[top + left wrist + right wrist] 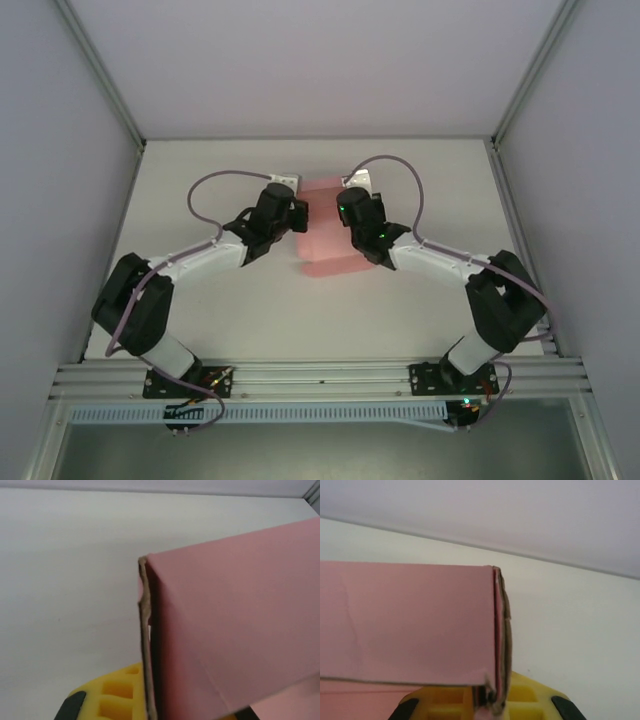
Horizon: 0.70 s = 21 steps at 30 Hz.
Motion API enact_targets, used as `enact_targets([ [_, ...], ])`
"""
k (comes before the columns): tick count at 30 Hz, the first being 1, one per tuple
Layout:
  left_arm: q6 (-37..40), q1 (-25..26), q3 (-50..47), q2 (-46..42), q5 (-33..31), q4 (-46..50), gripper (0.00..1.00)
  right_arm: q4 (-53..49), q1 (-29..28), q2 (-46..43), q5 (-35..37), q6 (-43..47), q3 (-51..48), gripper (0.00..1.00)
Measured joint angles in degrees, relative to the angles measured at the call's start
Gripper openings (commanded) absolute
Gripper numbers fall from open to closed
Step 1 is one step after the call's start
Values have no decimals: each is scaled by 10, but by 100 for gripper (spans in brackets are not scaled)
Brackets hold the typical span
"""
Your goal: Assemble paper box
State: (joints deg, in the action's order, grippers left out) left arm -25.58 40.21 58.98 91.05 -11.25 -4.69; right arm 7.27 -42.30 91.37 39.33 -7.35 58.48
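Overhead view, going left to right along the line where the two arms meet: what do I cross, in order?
left end effector → paper box → right end effector

White table (260, 315), grey walls (50, 150), alu rail (320, 375).

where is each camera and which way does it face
top external: above and behind the robot, looking down at the table; left arm, right arm, left hand and right hand at the paper box.
left wrist: on the left arm, facing the box's edge; yellow finger shows.
right wrist: mirrored, on the right arm; yellow fingers show.
shared: the box.
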Motion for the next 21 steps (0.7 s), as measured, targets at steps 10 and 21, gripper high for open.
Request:
enact_targets([
  [10,-169,3,118,45,-59,163,0,-118,-8,27,72,-88,75,7],
  [21,-103,-10,121,64,-18,149,0,-87,28,12,-23,-115,46,45],
])
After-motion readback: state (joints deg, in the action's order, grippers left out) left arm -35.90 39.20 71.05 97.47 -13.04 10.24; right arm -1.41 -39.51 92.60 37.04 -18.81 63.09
